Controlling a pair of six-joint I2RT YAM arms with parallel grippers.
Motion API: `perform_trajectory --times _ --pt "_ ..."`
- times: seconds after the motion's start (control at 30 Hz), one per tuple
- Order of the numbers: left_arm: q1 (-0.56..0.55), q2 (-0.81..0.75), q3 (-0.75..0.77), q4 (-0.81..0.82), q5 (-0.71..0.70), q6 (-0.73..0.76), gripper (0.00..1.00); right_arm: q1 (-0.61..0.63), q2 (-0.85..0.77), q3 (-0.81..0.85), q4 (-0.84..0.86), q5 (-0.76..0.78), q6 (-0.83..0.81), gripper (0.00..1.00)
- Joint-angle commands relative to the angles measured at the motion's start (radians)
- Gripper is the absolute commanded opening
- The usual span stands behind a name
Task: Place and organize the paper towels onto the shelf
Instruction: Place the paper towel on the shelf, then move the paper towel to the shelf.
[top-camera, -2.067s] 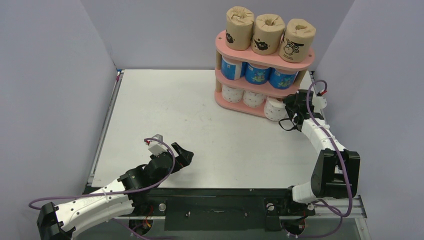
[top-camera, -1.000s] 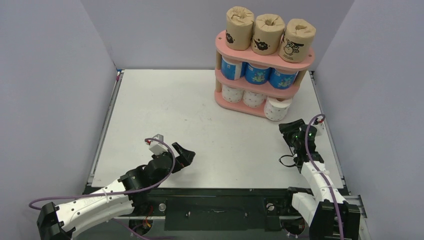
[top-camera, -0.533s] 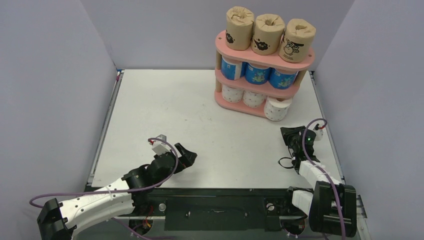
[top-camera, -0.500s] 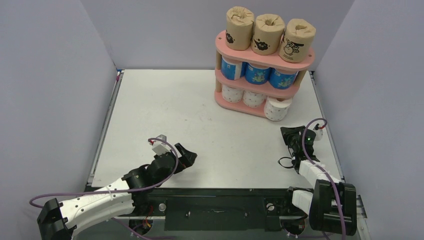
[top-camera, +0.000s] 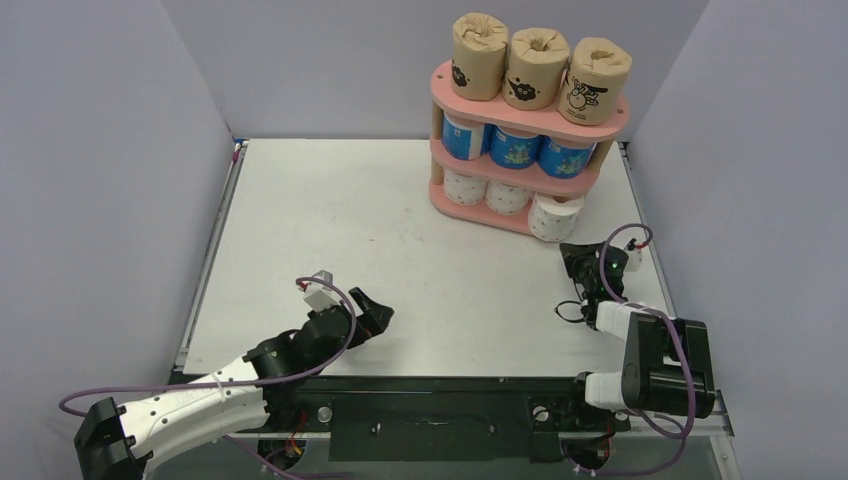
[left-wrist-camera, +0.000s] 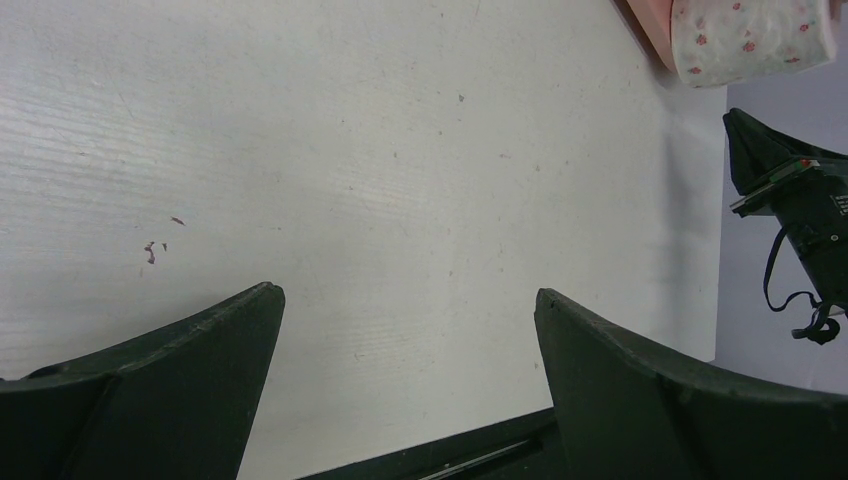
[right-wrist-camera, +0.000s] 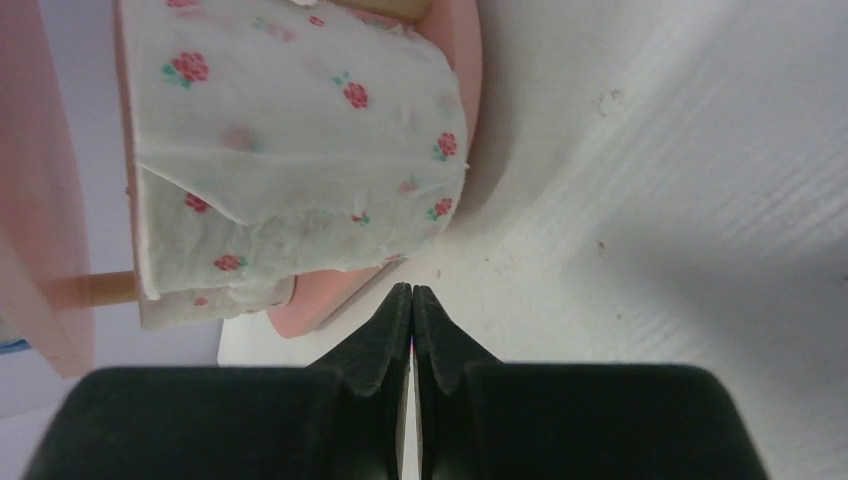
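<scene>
The pink 3-tier shelf with oval boards and light wooden posts stands at the far right of the white worktop, and all 9 wrapped paper towel rolls are on it. There are 3 brown rolls with black animal drawings upright on the top board, 3 blue patterned rolls on the middle board and 3 white rolls with small pink-red flowers on the bottom board. The rightmost white roll sits at the right end of the bottom board (a little further forward than its 2 neighbours). The right hand is near that roll but apart from it, low over the worktop, its 2 black fingers pressed together on nothing. The left hand rests low at the front left of the worktop, well apart from the shelf, fingers spread wide and empty.
</scene>
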Motion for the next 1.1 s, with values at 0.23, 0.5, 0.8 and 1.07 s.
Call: perform_trajectory --times 0.23,0.5,0.8,1.07 --pt "-0.001 -0.019 0.000 0.022 -0.006 -0.002 0.97 0.005 0.065 0.098 0.108 0.007 0.006 0.00" --pt "-0.001 -0.034 -0.005 0.014 -0.012 -0.003 0.97 0.016 0.088 0.130 0.095 0.013 0.005 0.00" --pt "-0.002 -0.033 -0.007 0.015 -0.012 -0.007 0.97 0.045 0.048 0.108 0.036 0.028 -0.017 0.00" --pt "-0.002 -0.021 -0.001 0.014 -0.006 -0.005 0.97 0.089 0.057 0.114 0.012 0.046 -0.039 0.00"
